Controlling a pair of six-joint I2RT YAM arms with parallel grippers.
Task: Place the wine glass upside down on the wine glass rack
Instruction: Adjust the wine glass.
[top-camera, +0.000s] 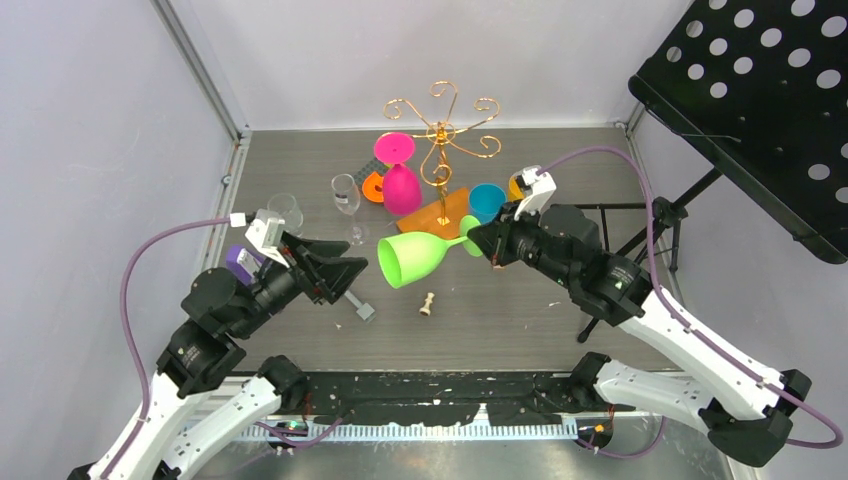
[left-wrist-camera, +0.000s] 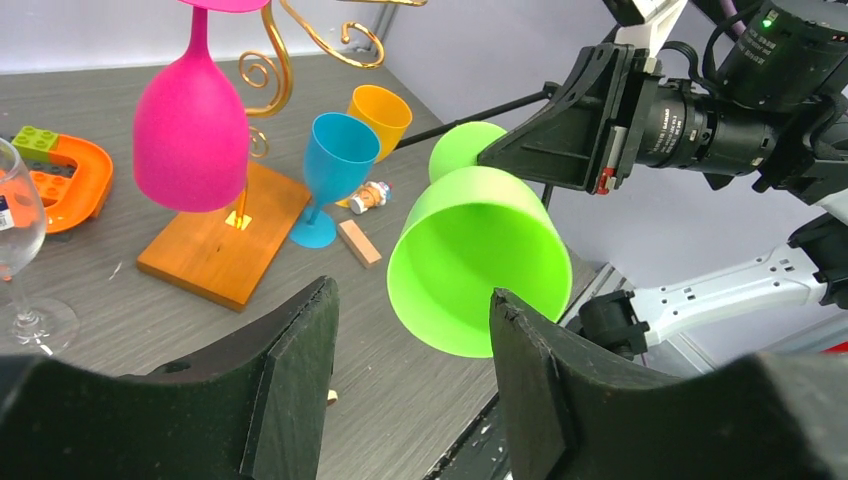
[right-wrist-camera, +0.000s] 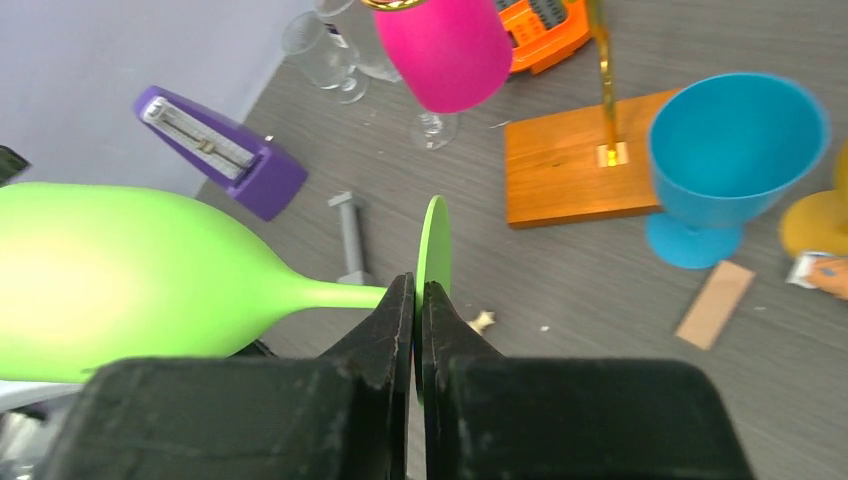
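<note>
Grey wood-grain counter (top-camera: 500, 320), pale walls (top-camera: 90, 120). Gold wire rack (top-camera: 441, 160), curled arms, wooden base, far centre. Matte green glass (top-camera: 410, 258), foot clamped in right hand (top-camera: 478, 240); left hand (top-camera: 350, 280) spread.

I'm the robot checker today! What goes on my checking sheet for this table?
Surface: grey wood-look table.
Job's things: green wine glass held sideways; gold wine glass rack upright on its wooden base, with a pink glass hanging upside down on it.
Clutter: clear glasses, blue cup, yellow cup, purple metronome, orange toy, chess piece.
Grippers: right gripper shut on the green glass's foot; left gripper open, pointed at its bowl.
Cables: a purple cable loops off each arm.
Surroundings: pale walls; black music stand at the right.
</note>
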